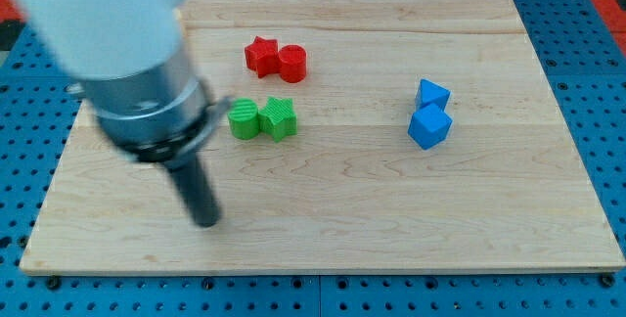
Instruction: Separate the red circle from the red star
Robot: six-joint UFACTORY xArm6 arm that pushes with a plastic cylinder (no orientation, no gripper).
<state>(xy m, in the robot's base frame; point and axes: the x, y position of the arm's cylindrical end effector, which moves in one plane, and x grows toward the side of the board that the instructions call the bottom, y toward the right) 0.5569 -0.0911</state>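
Toward the lower left of the frame, my tip point(206, 221) rests on the wooden board point(391, 219), with the blurred arm body rising from it and covering much of the board's upper left corner. No gripper exists on this rig, so nothing is clasped or let go; the rod simply stands on the wood, touching no block. Up and to the right of my tip, near the top centre of the frame, the red star point(261, 55) and the red circle point(291, 63) sit pressed together, the star on the view's left and the circle on its right, with no gap visible between them. Below that pair, the green circle point(244, 119) and the green star point(279, 118) also touch each other, the circle on the left; they lie nearer to my tip than the red pair, yet well apart from it. Over on the right side of the frame, two blue blocks are stacked in the picture plane: a smaller blue block point(431, 94) above and a blue cube point(428, 127) just below, touching. Blue pegboard point(606, 82) surrounds the board.
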